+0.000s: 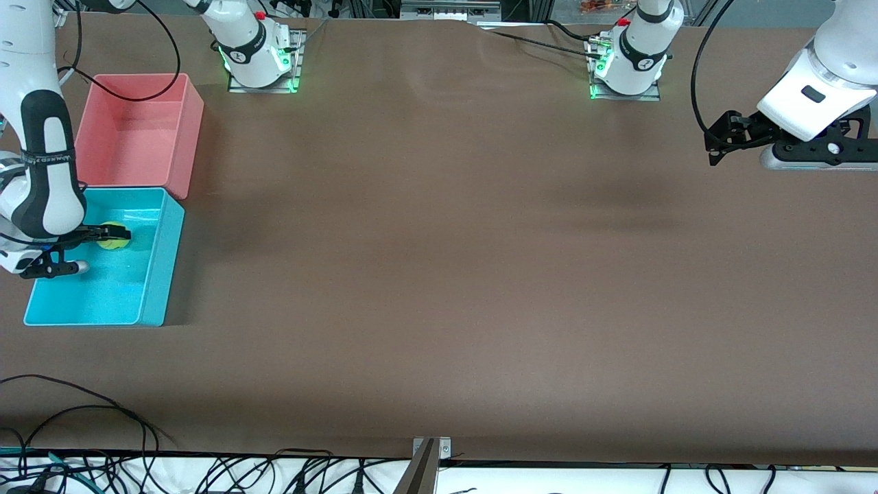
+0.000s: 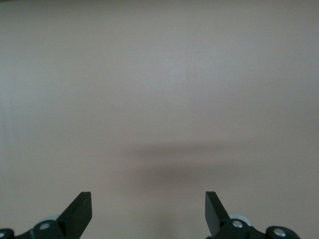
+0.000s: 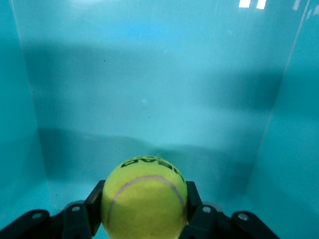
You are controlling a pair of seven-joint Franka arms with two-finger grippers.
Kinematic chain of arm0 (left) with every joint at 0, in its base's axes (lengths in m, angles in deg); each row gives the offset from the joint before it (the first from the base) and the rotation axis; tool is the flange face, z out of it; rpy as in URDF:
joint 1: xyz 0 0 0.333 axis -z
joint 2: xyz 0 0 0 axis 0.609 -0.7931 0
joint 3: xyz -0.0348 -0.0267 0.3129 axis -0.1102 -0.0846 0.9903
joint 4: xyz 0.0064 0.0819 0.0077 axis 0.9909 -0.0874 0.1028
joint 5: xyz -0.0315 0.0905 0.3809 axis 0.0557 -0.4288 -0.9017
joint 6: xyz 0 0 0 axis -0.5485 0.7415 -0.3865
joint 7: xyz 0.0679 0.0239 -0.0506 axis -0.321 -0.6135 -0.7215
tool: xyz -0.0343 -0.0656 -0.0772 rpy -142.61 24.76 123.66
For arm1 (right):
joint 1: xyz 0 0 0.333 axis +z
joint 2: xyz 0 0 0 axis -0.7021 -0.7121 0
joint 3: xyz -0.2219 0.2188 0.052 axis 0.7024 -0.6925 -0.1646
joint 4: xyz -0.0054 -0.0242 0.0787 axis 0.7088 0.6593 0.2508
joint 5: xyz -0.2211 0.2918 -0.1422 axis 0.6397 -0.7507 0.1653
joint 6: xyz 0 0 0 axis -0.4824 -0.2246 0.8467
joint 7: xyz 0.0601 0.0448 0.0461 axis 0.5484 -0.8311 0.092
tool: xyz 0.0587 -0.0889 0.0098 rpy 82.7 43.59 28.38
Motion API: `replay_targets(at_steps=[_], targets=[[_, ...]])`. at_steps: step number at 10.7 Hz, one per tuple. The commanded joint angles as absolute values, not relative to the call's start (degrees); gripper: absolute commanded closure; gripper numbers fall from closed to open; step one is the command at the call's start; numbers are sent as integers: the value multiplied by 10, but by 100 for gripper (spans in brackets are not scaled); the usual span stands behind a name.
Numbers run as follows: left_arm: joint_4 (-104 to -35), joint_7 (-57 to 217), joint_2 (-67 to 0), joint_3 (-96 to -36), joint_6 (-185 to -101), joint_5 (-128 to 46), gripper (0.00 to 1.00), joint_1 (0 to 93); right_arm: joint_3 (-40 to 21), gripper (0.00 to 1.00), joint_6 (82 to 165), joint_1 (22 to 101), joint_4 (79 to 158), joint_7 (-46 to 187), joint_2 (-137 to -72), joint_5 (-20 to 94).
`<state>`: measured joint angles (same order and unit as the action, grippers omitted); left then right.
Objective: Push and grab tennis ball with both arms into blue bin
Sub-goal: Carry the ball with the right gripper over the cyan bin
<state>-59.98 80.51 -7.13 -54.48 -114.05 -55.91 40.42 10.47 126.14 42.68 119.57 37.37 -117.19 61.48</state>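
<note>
The yellow-green tennis ball (image 1: 114, 237) (image 3: 144, 198) is clamped between the black fingers of my right gripper (image 1: 110, 235) (image 3: 144, 201), which is shut on it over the inside of the blue bin (image 1: 152, 291) (image 3: 149, 99). The bin stands at the right arm's end of the table. In the right wrist view the bin's cyan floor and walls fill the picture around the ball. My left gripper (image 1: 715, 145) (image 2: 148, 211) hangs open and empty over bare table at the left arm's end, where that arm waits.
A pink bin (image 1: 188, 137) of the same size stands against the blue bin, farther from the front camera. Both arm bases (image 1: 260, 58) (image 1: 627, 65) sit along the table's back edge. Loose black cables (image 1: 82, 412) lie near the front edge.
</note>
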Motion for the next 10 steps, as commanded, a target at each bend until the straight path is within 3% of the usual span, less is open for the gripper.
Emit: replay_targets(at_steps=[1,2,4,5,10], targets=[[-581,802,-80,-546,-1122,-550,0,402,103,95,1262,408,1193,338,-1180,605],[-581,802,-80,-546,-1122,-550,0,402,102,62,1262,408,1193,339,-1181,604],[-581,802,-80,-546,-1122,-550,0,402,102,9,1261,409,1193,348,-1181,603],[-581,802,-80,-546,-1121,-550,0,402,102,0,1261,409,1193,348,-1181,603],[-581,802,-80,-547,-1120,-550,0,402,101,0,1251,414,1176,360,-1168,603]])
